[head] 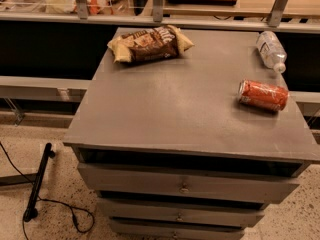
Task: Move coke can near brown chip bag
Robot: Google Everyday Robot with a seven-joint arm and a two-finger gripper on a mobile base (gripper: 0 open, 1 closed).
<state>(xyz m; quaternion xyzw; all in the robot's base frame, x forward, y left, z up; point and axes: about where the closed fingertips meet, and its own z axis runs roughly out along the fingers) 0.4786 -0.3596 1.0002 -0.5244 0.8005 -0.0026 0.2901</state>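
The coke can [263, 95] lies on its side near the right edge of the grey cabinet top [190, 114], silver rim pointing left. The brown chip bag [149, 44] lies at the far left corner of the top, crinkled, with tan ends. The two are well apart, roughly half a cabinet width. My gripper is out of the camera view.
A clear plastic water bottle [271, 50] lies at the far right corner, behind the can. The cabinet has drawers [185, 186] below. A counter with metal posts [158, 1] runs behind. A black stand and cable [39, 184] lie on the floor at left.
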